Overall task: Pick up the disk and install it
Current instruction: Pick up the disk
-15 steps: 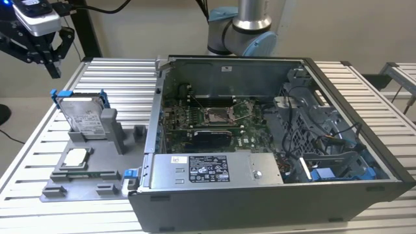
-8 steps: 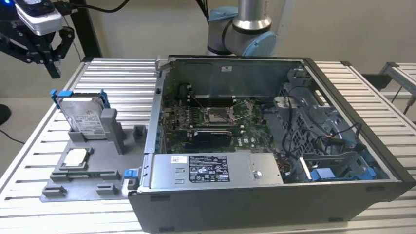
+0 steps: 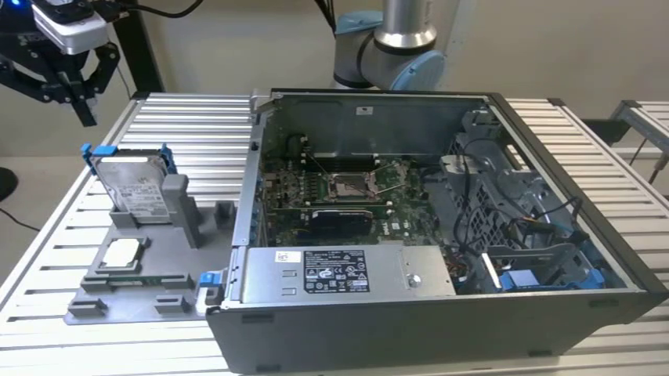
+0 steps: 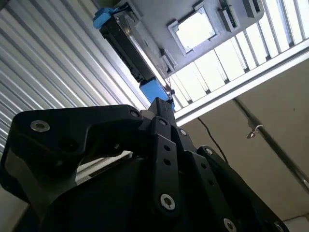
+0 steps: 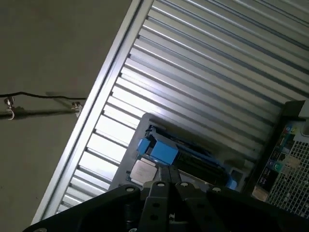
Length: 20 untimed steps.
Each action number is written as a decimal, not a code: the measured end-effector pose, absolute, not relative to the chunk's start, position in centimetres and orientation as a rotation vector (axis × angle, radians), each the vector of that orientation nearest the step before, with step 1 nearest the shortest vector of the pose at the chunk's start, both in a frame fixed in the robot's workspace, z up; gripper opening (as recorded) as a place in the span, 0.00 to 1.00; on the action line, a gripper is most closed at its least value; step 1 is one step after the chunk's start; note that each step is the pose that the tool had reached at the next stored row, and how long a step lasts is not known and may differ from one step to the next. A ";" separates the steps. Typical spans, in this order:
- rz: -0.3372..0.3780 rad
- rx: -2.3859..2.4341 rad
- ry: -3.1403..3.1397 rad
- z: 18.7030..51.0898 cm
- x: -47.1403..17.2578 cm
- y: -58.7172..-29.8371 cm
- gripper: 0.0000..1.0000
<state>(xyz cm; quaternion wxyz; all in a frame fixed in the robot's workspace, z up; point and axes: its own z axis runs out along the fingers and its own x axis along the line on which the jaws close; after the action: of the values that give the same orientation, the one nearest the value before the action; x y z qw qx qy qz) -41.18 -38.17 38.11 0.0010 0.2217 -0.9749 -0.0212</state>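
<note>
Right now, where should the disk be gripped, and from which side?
Likely its exposed upper edge, jaws across the flat faces, coming from above: the disk stands upright in the grey holder, which hides its lower part.

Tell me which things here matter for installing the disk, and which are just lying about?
For the job: the disk, upright in a grey holder; the fingers, clear of it; the open computer case.
Lying about: the small square chip on the holder; the grey box with a white sticker, inside the case.
</note>
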 end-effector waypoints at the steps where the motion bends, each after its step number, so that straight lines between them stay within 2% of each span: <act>1: -0.066 0.717 -3.056 38.1 -41.2 -38.2 0.00; 20: -0.038 1.085 -2.938 38.1 -41.2 -38.2 0.00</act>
<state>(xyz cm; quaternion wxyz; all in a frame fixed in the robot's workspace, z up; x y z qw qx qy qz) -41.18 -38.16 38.11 0.0045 0.3465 -0.9380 -0.0121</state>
